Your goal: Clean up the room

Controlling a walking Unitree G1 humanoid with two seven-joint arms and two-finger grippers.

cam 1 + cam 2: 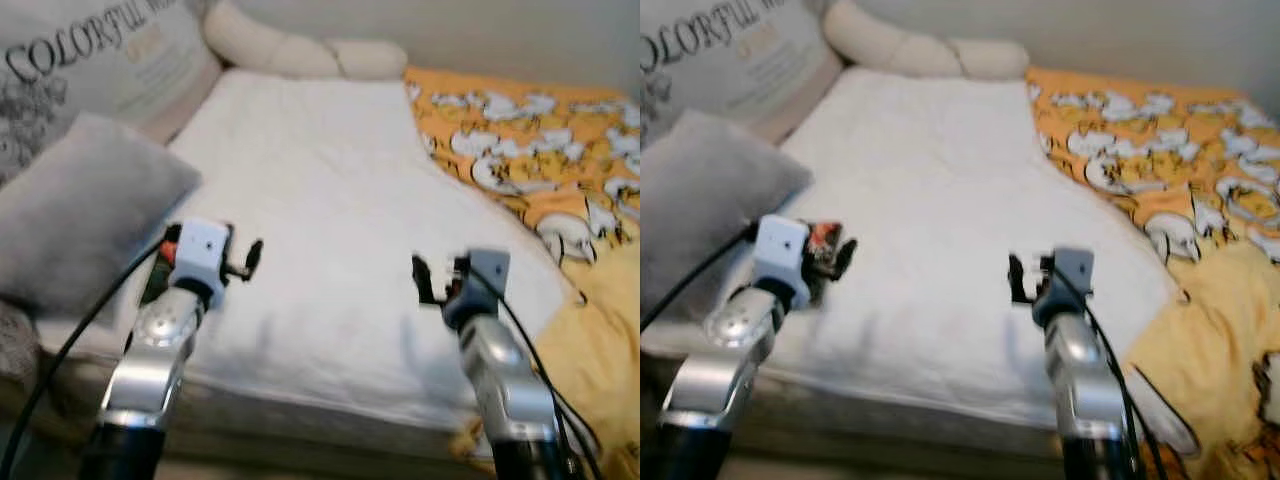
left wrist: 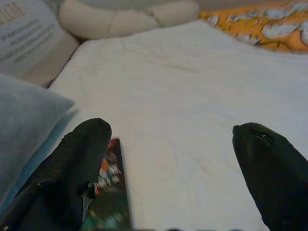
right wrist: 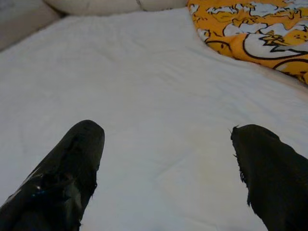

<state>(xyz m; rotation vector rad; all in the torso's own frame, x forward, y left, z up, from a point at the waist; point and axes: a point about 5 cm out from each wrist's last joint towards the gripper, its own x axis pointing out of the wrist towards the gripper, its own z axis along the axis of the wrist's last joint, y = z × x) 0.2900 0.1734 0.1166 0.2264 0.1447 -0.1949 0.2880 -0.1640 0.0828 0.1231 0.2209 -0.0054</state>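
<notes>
A wide stretch of the white sheet is lying bare ahead of both grippers, giving open passage forward over the bed. On the robot's left, a grey pillow is crowding the left gripper, and a dark, colourful flat item is lying on the sheet just beside one of its fingers. On the right, the orange patterned blanket is bordering the bare sheet, and cream cushions are closing off the far end.
</notes>
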